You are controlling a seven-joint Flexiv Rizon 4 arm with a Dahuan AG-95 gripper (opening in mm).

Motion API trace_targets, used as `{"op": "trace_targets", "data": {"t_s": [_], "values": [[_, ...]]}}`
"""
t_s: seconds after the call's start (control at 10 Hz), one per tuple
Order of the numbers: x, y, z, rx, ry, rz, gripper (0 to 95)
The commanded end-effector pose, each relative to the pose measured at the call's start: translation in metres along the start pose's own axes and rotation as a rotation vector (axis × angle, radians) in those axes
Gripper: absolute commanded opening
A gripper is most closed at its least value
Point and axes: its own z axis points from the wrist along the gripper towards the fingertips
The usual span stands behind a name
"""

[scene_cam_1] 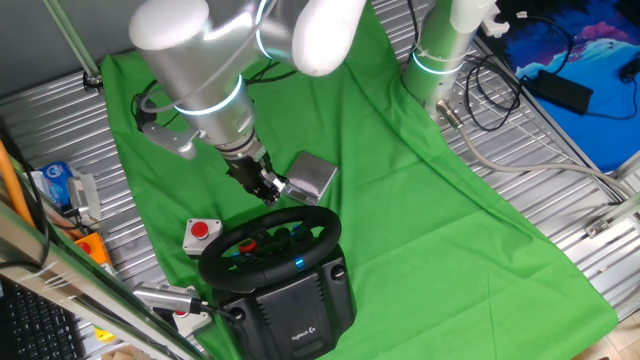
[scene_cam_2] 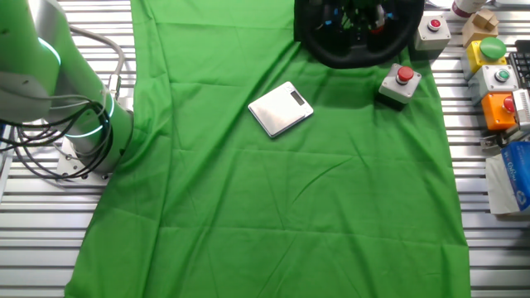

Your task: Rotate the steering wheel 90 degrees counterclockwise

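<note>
The steering wheel (scene_cam_1: pixel 268 243) is a black round rim with red and coloured hub buttons, on a boxy black base (scene_cam_1: pixel 305 312) with a small white logo, at the near edge of the green cloth. In the other fixed view the steering wheel (scene_cam_2: pixel 354 37) is cut off by the top edge. My gripper (scene_cam_1: pixel 266 188) hangs with its dark fingers pointing down, just behind and above the far left part of the rim, apart from it. The fingers are small and dark, so I cannot tell whether they are open or shut. The gripper is at the top edge of the other fixed view.
A flat silver scale (scene_cam_1: pixel 312 177) (scene_cam_2: pixel 281 108) lies on the green cloth (scene_cam_1: pixel 430 220) just behind the wheel, right of the gripper. A red push button on a white box (scene_cam_1: pixel 201 233) (scene_cam_2: pixel 401 83) stands left of the wheel. More button boxes (scene_cam_2: pixel 495 79) line the table's side.
</note>
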Motion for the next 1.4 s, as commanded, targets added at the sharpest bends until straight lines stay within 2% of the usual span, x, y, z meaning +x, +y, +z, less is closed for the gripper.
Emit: {"op": "trace_targets", "data": {"t_s": [0.1, 0.4, 0.6, 0.8, 1.0, 1.1, 1.2, 1.4], "values": [[0.0045, -0.0052, 0.0019, -0.028, -0.012, -0.019, 0.0], [0.0072, -0.0096, 0.0039, -0.042, -0.021, -0.031, 0.0], [0.0080, -0.0095, 0.0036, -0.033, -0.014, -0.023, 0.0], [0.0080, -0.0095, 0.0036, -0.045, -0.027, -0.016, 0.0], [0.0080, -0.0095, 0.0036, -0.047, -0.029, 0.005, 0.0], [0.0080, -0.0095, 0.0036, -0.089, -0.052, 0.062, 0.0], [0.0080, -0.0095, 0.0036, -0.108, -0.062, 0.095, 0.0], [0.0080, -0.0095, 0.0036, -0.107, -0.058, 0.158, 0.0]]}}
